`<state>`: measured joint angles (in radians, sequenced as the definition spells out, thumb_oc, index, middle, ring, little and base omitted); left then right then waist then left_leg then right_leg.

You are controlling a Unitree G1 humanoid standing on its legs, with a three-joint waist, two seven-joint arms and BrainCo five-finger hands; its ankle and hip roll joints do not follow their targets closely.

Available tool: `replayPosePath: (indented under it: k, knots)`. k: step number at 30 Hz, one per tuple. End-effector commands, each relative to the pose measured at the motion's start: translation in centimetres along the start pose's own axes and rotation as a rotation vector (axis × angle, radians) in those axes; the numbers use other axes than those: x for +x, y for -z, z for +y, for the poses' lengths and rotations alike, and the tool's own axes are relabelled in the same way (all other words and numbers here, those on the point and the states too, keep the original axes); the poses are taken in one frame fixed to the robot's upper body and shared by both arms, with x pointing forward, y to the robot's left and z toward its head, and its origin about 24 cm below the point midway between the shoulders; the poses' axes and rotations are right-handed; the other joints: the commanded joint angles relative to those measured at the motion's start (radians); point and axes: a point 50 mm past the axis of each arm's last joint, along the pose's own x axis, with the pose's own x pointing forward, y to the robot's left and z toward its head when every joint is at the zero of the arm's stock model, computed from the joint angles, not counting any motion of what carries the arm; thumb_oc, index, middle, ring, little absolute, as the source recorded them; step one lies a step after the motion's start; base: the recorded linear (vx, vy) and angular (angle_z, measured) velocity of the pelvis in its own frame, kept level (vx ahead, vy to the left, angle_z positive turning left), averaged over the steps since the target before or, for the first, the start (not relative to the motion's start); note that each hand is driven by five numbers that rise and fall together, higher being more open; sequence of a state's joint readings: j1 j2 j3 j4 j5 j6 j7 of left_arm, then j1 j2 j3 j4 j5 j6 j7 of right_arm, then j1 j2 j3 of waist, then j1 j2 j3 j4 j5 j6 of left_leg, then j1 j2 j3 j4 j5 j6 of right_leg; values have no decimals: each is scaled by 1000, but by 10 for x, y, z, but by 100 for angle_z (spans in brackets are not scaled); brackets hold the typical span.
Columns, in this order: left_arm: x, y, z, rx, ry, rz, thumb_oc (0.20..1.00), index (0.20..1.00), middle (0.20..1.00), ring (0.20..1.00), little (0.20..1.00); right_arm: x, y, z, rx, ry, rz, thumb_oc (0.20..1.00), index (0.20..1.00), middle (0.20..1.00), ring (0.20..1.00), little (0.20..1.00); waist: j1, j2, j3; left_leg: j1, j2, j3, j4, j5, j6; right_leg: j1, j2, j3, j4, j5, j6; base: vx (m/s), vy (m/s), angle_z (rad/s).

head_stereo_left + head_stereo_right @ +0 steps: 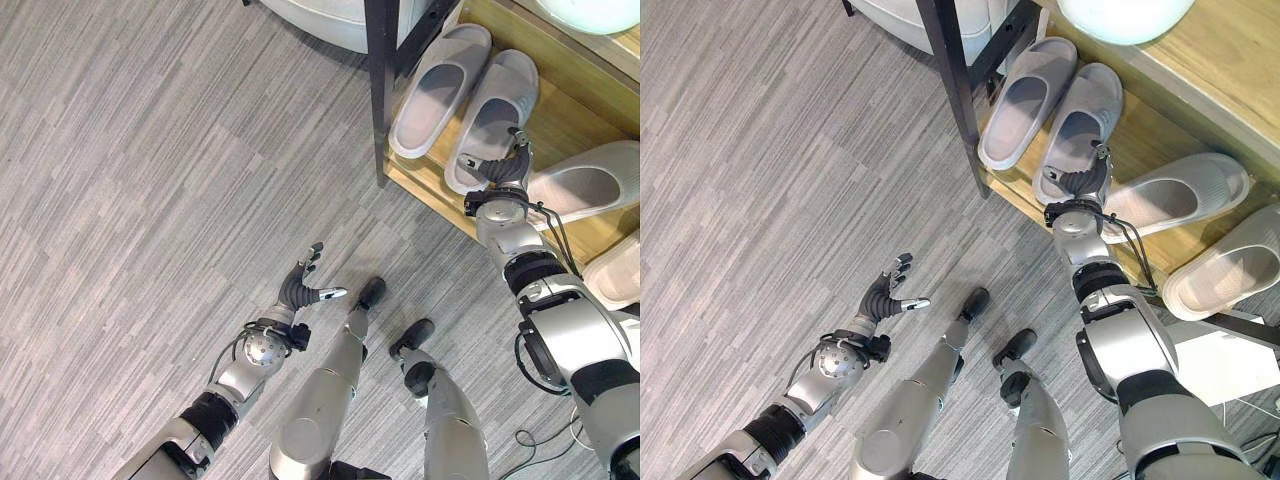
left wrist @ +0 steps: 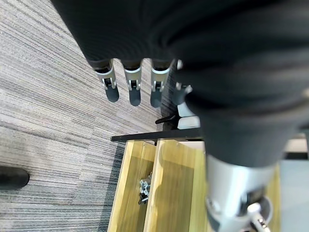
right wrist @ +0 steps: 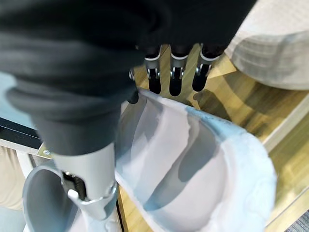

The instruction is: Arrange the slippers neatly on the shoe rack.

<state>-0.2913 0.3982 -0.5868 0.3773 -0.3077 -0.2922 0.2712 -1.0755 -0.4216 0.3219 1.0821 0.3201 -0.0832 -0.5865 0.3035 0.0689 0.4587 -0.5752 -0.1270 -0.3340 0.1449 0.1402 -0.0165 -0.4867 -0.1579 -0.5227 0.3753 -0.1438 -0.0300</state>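
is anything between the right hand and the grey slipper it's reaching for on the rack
No. The right hand is already at the heel of the grey slipper on the shoe rack, fingers over its rim. The paired slipper lies beside it and the white slipper on its other side; neither blocks.

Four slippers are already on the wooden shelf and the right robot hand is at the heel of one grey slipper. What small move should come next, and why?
Probably a short push of the second grey slipper deeper onto the shoe rack. The right robot hand has straight fingers at its heel, which sits a little apart from that of the first grey slipper beside it. The left robot hand hangs open over the floor.
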Motion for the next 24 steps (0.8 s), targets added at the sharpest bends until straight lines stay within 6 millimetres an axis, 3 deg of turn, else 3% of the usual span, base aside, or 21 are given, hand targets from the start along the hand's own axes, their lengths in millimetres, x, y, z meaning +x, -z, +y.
replayPosePath:
  k: [1,4,5,7,10,14,16,20,24]
  knots:
    - [8,-20,4,7,35,-87,1000,1000,1000,1000,1000,-15,-57,40,335,-228,-128,1000,1000,1000,1000,1000,48,-37,19,62,-10,-29,30,-224,3,221,-32,10,-140,-124,84,0,0,0]
    - [9,-20,4,21,45,-82,1000,1000,1000,1000,1000,-22,-73,51,555,-286,-102,1000,1000,1000,1000,1000,55,-40,18,67,-9,-29,24,-222,2,222,-32,10,-137,-126,82,0,0,0]
    - [9,-20,4,22,45,-82,1000,1000,1000,1000,1000,-22,-73,51,557,-286,-101,1000,1000,1000,1000,1000,56,-41,18,68,-9,-29,23,-222,2,222,-32,10,-137,-126,82,0,0,0]
    - [10,-19,3,35,58,-74,1000,1000,1000,1000,1000,-30,-92,63,724,-359,-94,1000,1000,1000,1000,1000,61,-42,18,80,-5,-29,16,-218,0,227,-34,15,-132,-129,79,0,0,0]
    - [11,-18,1,50,71,-65,1000,1000,1000,1000,1000,-33,-99,67,896,-388,-50,1000,1000,1000,1000,1000,61,-45,17,88,-2,-27,17,-218,-1,231,-35,17,-124,-131,78,-26,-20,-4]
    - [10,-17,1,56,72,-60,1000,1000,1000,1000,1000,-33,-97,65,915,-379,-46,1000,1000,1000,1000,1000,59,-46,15,95,-2,-26,16,-218,-2,235,-35,18,-122,-130,79,0,0,0]
    - [8,-14,3,52,59,-53,1000,1000,1000,1000,1000,-33,-96,61,833,-369,-101,1000,1000,1000,1000,1000,49,-53,9,108,1,-22,13,-218,0,246,-33,23,-127,-125,80,0,0,0]
    - [2,-7,13,33,-19,-24,1000,1000,1000,1000,1000,-32,-94,50,334,-235,-305,1000,1000,1000,1000,1000,18,-72,-11,132,13,-4,10,-223,2,272,-22,39,-154,-108,81,-27,1,-3]
    - [-1,-6,17,34,-68,-23,1000,1000,1000,1000,1000,-40,-81,48,227,-156,-337,1000,1000,1000,1000,1000,-9,-86,-40,173,26,11,-6,-226,7,315,-9,55,-202,-89,82,-40,-16,-16]
